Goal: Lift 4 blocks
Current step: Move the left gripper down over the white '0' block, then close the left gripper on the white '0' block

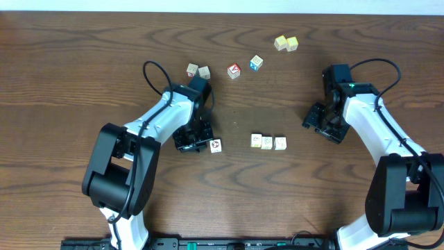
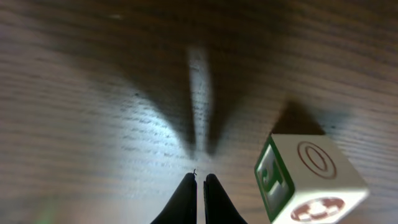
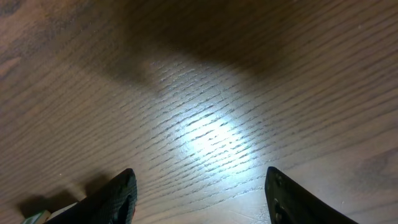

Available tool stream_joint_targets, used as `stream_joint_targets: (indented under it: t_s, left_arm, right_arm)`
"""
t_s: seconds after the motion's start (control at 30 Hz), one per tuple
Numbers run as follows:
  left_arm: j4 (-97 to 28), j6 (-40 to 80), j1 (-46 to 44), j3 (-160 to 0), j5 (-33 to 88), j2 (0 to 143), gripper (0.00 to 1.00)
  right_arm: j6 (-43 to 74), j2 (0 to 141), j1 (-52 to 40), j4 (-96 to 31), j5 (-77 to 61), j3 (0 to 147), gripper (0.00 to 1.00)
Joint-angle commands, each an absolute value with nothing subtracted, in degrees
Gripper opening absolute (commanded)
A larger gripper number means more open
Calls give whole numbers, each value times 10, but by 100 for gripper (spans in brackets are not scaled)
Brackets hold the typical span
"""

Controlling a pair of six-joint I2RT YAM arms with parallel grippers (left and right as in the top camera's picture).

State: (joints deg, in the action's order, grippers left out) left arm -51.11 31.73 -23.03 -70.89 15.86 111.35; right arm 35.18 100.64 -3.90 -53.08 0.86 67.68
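Low on the worktop (image 1: 62, 83), left fingers (image 2: 185, 202) clenched empty beside a lone block (image 1: 216, 145), right fingers (image 3: 118, 196) spread; risk of shoving it toward the row of three (image 1: 267, 142).

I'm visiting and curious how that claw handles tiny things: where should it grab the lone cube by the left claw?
By two opposite flat side faces, coming down from above. The lone cube sits flat on the table, apart from the row of three cubes, so fingers likely fit either side. The left gripper, shut beside it, must open first.
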Motion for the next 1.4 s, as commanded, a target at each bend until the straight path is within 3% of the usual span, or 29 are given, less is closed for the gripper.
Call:
stream_joint_targets:
  t_s: [0.0,0.7,1.37]
  left_arm:
    - [-488,321,-231,-693,160,1121,7]
    - [-360,323,-249,-643,204,1121,8]
    - [-283,398,-301,-643,203,1121,8]
  right_arm:
    - [351,995,-42,-531,15,673,64]
    - [351,995,-42,-531,15,673,66]
    - [350,995,-42,-534,15,673,68]
